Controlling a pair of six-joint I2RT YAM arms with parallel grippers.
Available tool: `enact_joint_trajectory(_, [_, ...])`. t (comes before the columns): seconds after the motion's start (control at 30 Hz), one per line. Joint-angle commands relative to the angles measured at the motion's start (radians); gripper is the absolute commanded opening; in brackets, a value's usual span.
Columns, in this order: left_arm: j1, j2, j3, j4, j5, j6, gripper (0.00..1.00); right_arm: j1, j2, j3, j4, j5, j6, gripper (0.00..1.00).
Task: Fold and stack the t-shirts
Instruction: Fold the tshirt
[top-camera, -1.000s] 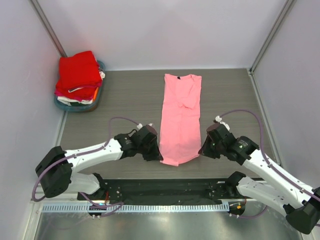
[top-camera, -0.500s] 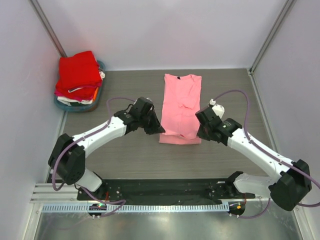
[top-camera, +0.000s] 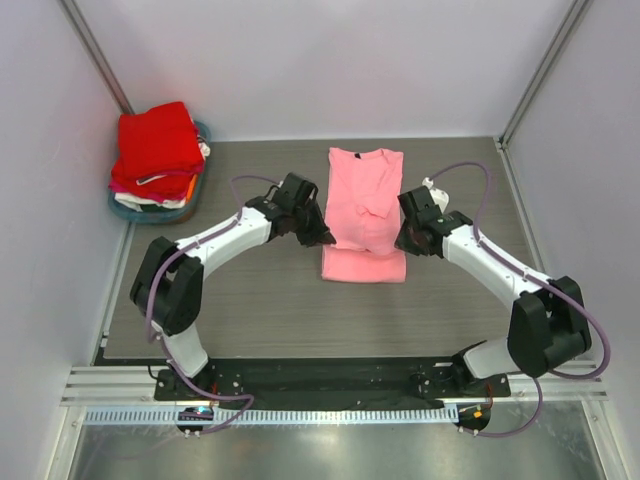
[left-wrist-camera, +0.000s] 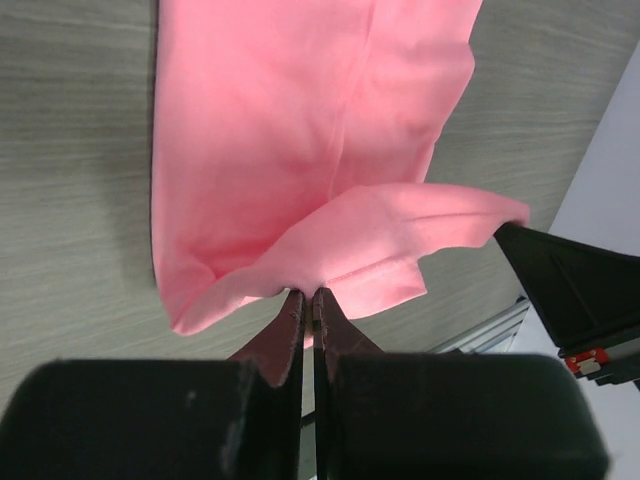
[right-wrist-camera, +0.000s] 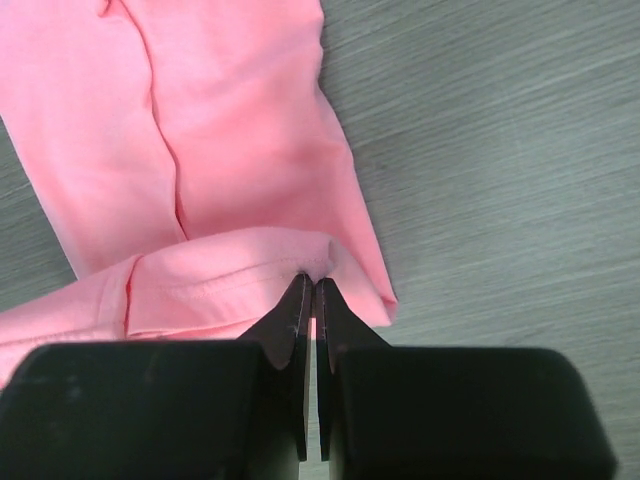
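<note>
top view: both arms stretch forward, left gripper (top-camera: 322, 238) and right gripper (top-camera: 403, 240) flanking the pink t-shirt (top-camera: 364, 200) at mid-table (top-camera: 250, 300), its near hem doubled back. left wrist: fingers pinched on the hem corner. right wrist: clenched likewise, tips hidden by cloth.

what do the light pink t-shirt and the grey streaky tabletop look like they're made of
Light pink t-shirt: soft matte knit cloth, probably cotton jersey; it drapes, creases and has a stitched hem.
Grey tabletop: looks like matte wood-grain laminate, given its fine parallel streaks; real wood can't be ruled out.
</note>
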Motion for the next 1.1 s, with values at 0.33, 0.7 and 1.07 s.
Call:
enact_joint_trajectory(0.33, [0.064, 0.095, 0.149, -0.021, 0.018, 0.040, 0.00, -0.067, 0.123, 0.114, 0.097, -0.063, -0.056, 0.01])
enact_joint_trajectory(0.7, [0.099, 0.168, 0.255, -0.052, 0.037, 0.069, 0.00, -0.107, 0.197, 0.190, 0.100, -0.087, -0.078, 0.01])
enact_joint_trajectory(1.07, [0.120, 0.251, 0.346, -0.073, 0.047, 0.078, 0.00, -0.133, 0.244, 0.229, 0.102, -0.112, -0.091, 0.01])
